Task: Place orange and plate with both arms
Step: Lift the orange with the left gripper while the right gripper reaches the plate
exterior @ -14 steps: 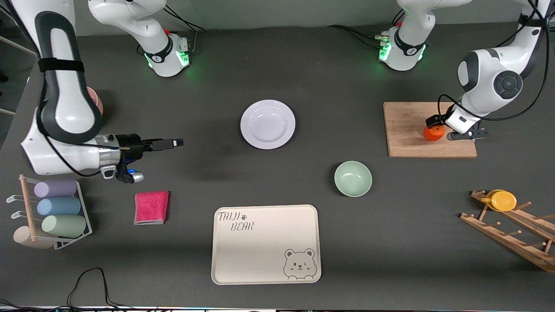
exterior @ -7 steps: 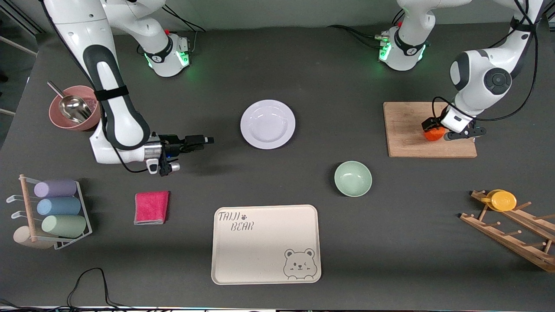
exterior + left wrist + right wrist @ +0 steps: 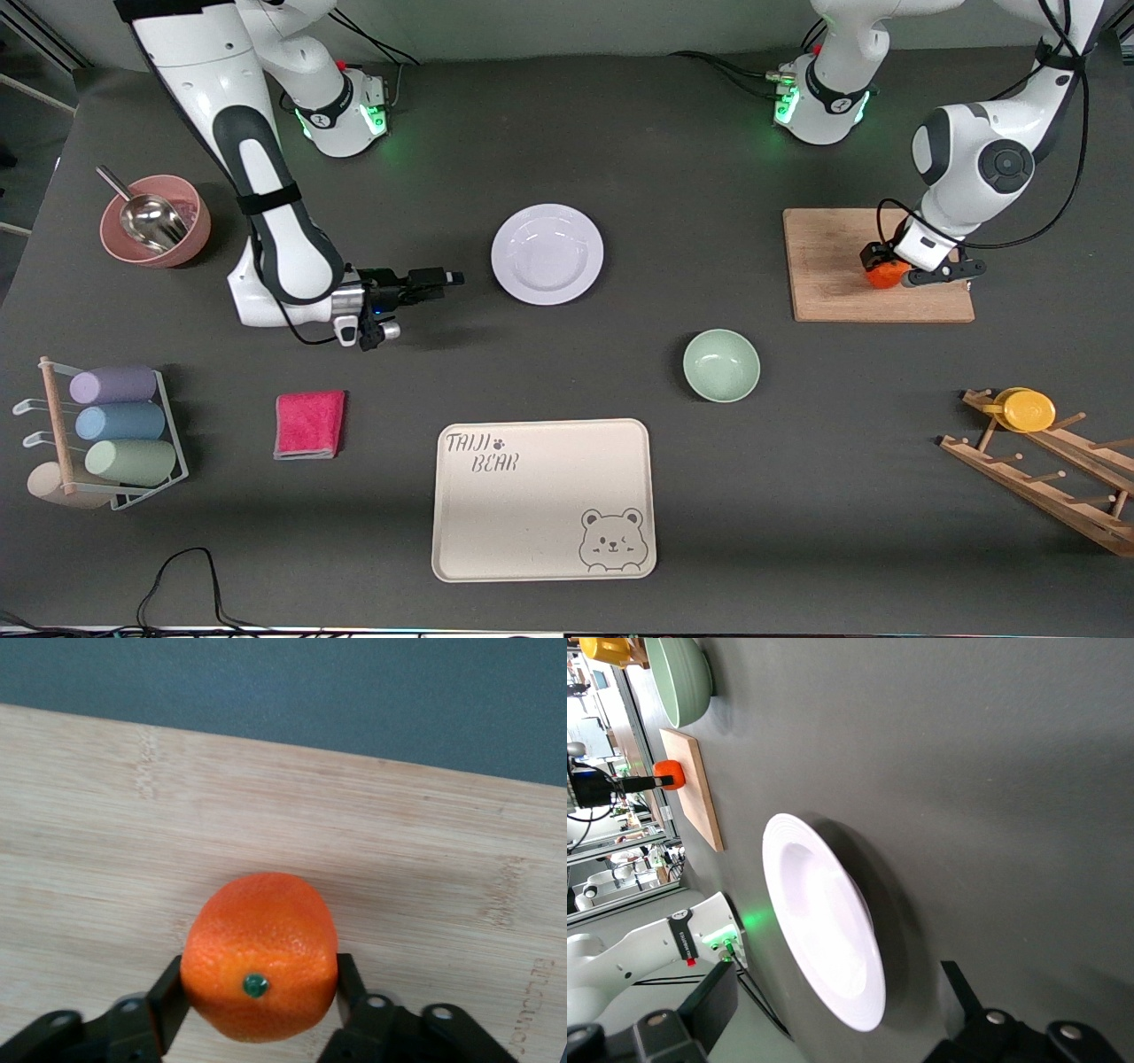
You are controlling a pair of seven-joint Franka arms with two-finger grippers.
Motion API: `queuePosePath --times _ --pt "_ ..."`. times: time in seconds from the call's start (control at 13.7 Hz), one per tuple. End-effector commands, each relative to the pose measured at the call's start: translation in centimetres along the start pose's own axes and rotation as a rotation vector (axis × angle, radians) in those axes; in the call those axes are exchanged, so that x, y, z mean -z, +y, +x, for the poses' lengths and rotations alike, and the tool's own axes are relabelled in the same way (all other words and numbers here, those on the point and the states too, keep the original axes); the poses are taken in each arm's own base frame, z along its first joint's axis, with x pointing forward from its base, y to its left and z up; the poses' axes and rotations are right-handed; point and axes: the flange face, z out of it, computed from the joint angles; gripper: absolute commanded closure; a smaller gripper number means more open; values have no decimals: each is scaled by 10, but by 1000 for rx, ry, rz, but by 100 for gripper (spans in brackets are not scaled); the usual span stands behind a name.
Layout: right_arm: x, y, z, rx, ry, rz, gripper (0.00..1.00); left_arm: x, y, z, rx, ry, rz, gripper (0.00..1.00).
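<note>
High front camera faces robots; wrist cameras sit close, sharing the orange (image 3: 260,955).

bare table (image 3: 478,292) between right claw (image 3: 454,279) and plate (image 3: 547,254), green bowl (image 3: 721,365) between plate and cutting board (image 3: 833,266)

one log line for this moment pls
left pincer: around orange on cutting board | right pincer: open, beside plate

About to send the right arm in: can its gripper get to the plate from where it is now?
Probably yes. The right gripper sits low beside the plate, toward the right arm's end of the table, its fingers open toward the rim. Only bare table lies between them.
</note>
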Motion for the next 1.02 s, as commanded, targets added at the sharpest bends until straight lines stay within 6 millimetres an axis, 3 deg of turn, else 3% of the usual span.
queuePosePath --times 0.0,0.22,0.44,0.66,0.8,0.95 --pt "-29 21 -12 19 27 38 0 -2 5 -4 9 4 -3 100" --pt "-53 22 -25 -7 74 104 0 1 5 -3 0 4 -3 100" --pt "-58 25 -29 -26 88 105 0 20 3 4 -24 -26 3 100" --pt "-61 28 -33 -58 111 126 0 84 -1 27 -45 -93 16 100" --pt "-63 32 -37 -82 127 139 0 144 -3 50 -50 -166 33 100" --pt "-71 29 -40 -79 125 144 0 207 12 70 -74 -185 55 100"
